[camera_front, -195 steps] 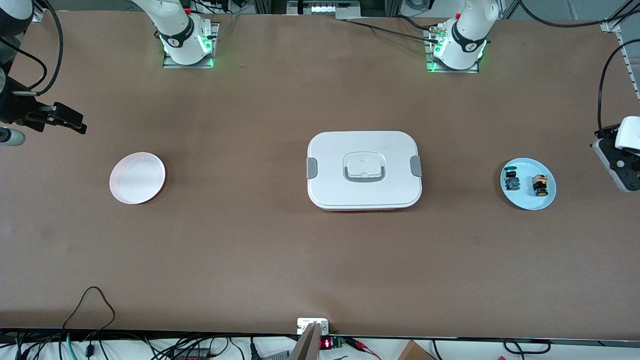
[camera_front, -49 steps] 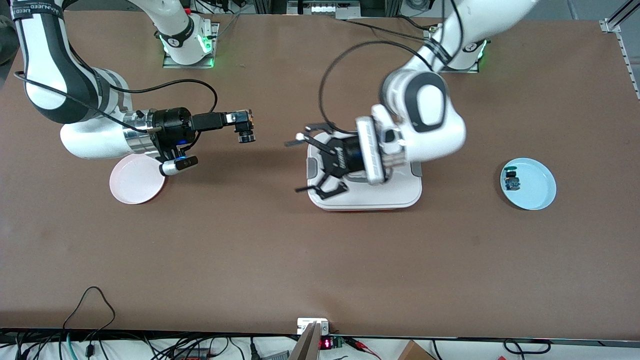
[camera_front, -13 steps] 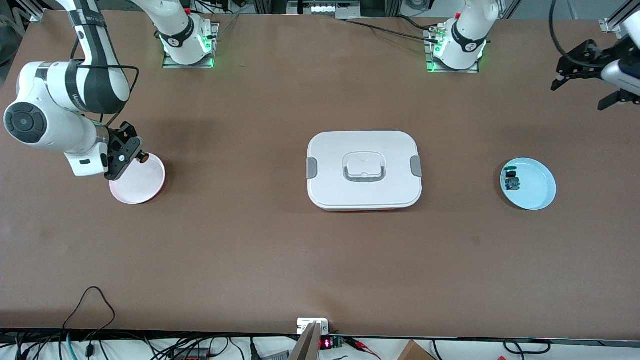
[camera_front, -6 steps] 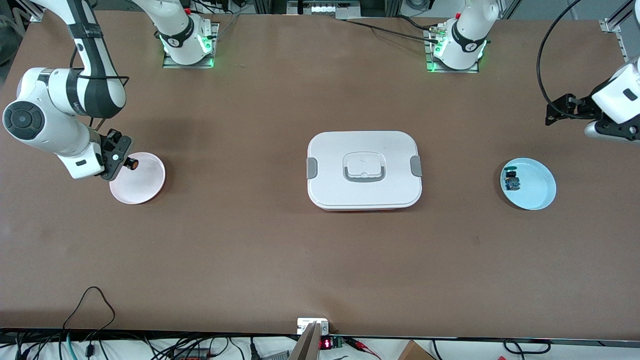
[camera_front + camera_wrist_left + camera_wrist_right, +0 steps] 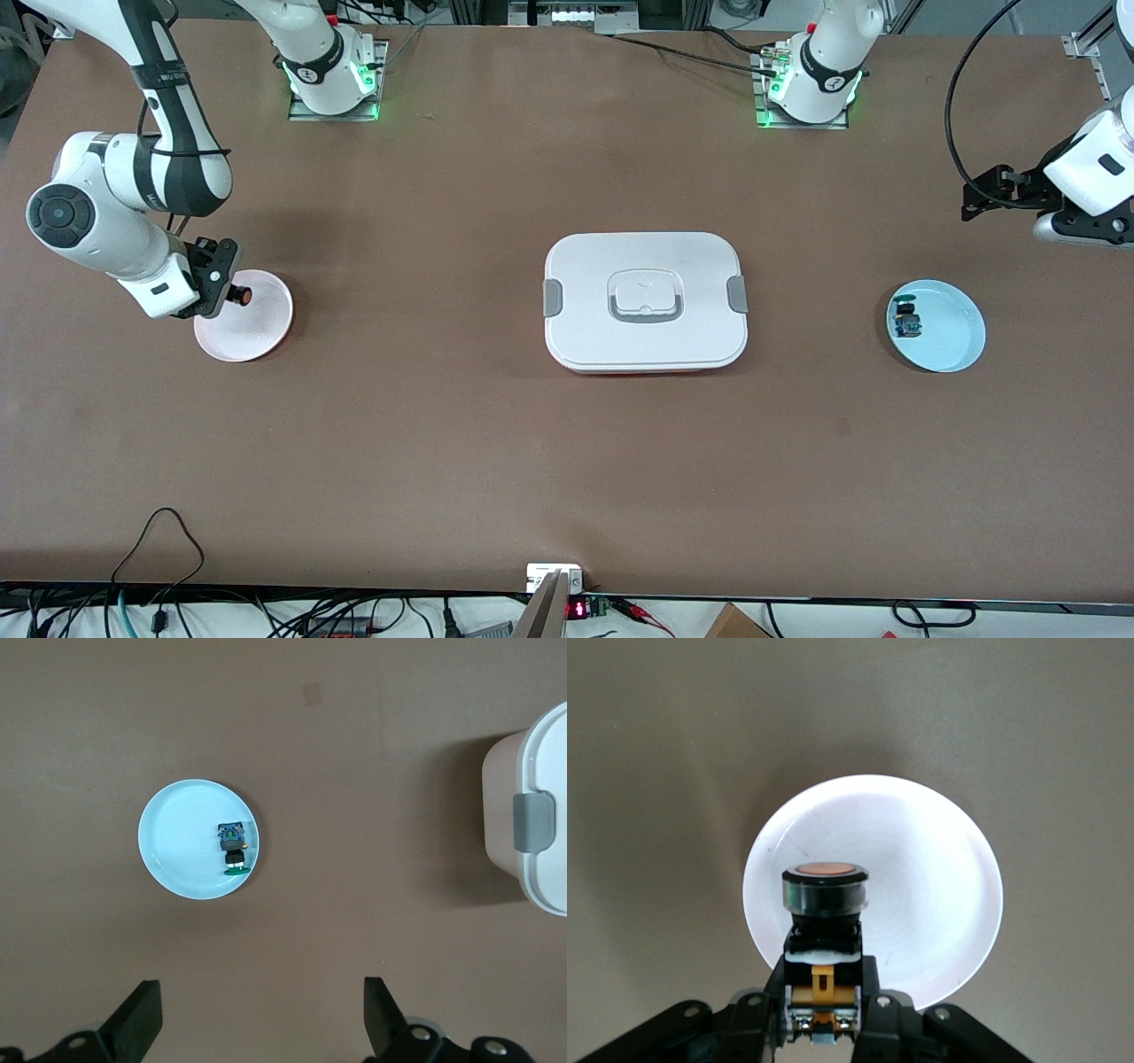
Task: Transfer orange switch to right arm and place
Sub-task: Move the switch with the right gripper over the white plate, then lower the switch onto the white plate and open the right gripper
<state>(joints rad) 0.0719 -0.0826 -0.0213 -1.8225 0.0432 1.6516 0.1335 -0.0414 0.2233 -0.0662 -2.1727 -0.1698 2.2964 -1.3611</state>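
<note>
orange switch (image 5: 825, 904) in right gripper (image 5: 824, 1028), over plate (image 5: 939, 895)

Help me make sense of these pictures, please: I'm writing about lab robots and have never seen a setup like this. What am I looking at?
Two white robot arms are bolted along one edge of a brown table. The wide picture comes from a high camera facing them; the other two come from small cameras on each arm's wrist, looking down past its jaws.

The right gripper hangs over the pink plate at its end of the table, jaws shut on the orange switch, a tiny push-button with an orange cap.

The left gripper waits, jaws open and holding nothing, above the table near the blue plate, which holds a small blue part with a green cap.

A closed white lunch box sits on the table between the plates.
</note>
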